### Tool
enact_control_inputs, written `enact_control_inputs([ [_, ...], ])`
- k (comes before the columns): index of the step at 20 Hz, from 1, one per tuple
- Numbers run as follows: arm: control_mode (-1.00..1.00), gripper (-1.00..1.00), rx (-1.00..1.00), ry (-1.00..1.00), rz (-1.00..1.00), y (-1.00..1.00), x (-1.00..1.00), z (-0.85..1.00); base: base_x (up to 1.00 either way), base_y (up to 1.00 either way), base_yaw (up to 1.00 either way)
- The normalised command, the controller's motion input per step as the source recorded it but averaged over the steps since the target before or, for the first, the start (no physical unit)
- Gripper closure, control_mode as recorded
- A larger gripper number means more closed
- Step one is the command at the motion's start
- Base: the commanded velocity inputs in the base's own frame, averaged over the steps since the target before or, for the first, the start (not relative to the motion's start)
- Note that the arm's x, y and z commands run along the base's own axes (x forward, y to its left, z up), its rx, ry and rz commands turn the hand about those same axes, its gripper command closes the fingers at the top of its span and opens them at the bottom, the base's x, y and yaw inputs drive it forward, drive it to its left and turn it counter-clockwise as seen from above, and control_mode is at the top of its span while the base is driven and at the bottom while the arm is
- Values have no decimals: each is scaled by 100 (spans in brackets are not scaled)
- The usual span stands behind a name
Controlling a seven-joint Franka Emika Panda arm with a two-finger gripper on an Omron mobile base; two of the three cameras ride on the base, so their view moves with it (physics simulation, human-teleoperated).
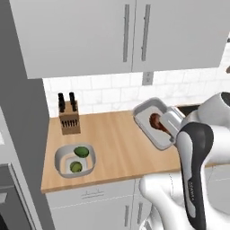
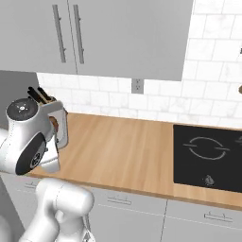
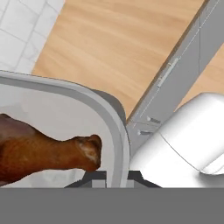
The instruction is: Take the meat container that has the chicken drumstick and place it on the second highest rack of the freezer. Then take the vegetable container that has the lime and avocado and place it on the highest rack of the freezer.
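The grey rectangular meat tray (image 1: 148, 117) sits tilted above the right side of the wooden countertop (image 1: 112, 143), with the reddish-brown chicken drumstick (image 3: 43, 151) inside. The two dark fingers of the gripper (image 3: 117, 177) pinch the tray's rim. Near the counter's front left corner, a grey bowl (image 1: 60, 158) holds the dark green avocado (image 1: 81, 152) and yellow-green lime (image 1: 76, 167)

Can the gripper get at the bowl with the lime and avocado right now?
Probably not yet: the gripper straddles the rim of the meat container holding the chicken drumstick, so it looks occupied. The vegetable container sits uncovered near the counter's front edge.
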Motion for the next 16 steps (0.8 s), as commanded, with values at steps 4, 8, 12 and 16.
enact_control_inputs([
  [4, 100, 100, 0, 0, 0, 0, 0, 0, -71, 45, 11],
  [8, 100, 100, 0, 0, 0, 0, 0, 0, -63, 59, 15],
  [12, 100, 100, 0, 0, 0, 0, 0, 0, -37, 87, 15],
  [16, 100, 100, 0, 0, 0, 0, 0, 0, -8, 100, 12],
])
